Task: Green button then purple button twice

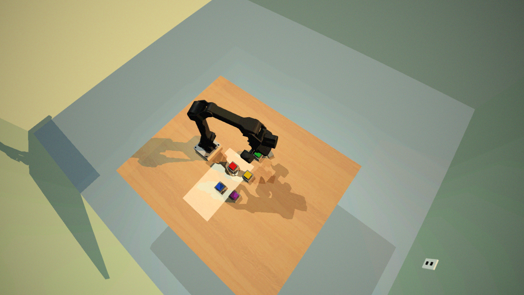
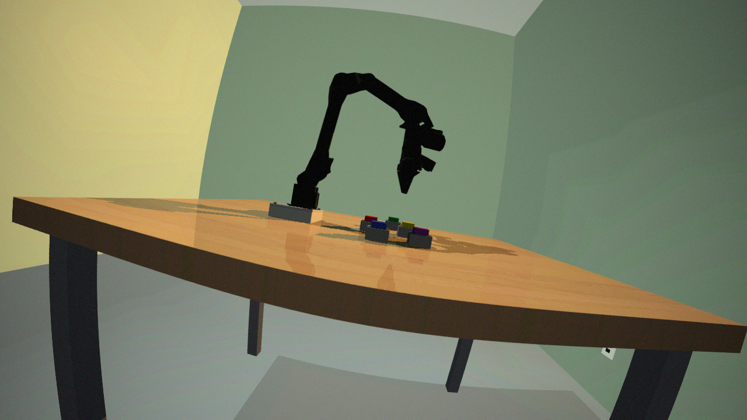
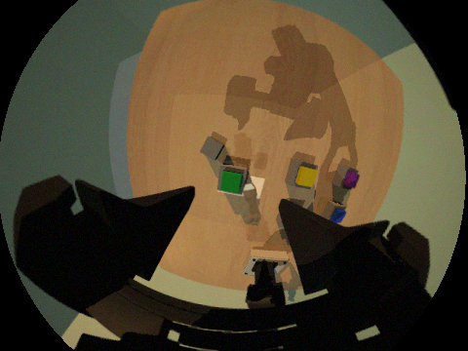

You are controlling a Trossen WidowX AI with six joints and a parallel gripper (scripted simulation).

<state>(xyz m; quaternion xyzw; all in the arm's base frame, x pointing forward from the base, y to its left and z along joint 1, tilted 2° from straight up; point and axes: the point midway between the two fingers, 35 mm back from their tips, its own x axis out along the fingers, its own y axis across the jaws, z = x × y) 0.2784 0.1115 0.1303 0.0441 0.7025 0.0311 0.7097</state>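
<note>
While bent downward: arm poised high over green button (image 1: 258, 154)
Tool (image 2: 406, 189): released, empty
Wrist only: grey block (image 3: 214, 148) beside green button

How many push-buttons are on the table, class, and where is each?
5. Green button lies under the open gripper; red button and yellow button sit mid-cluster; blue button and purple button nearest the exterior camera. None seems hidden.
</note>
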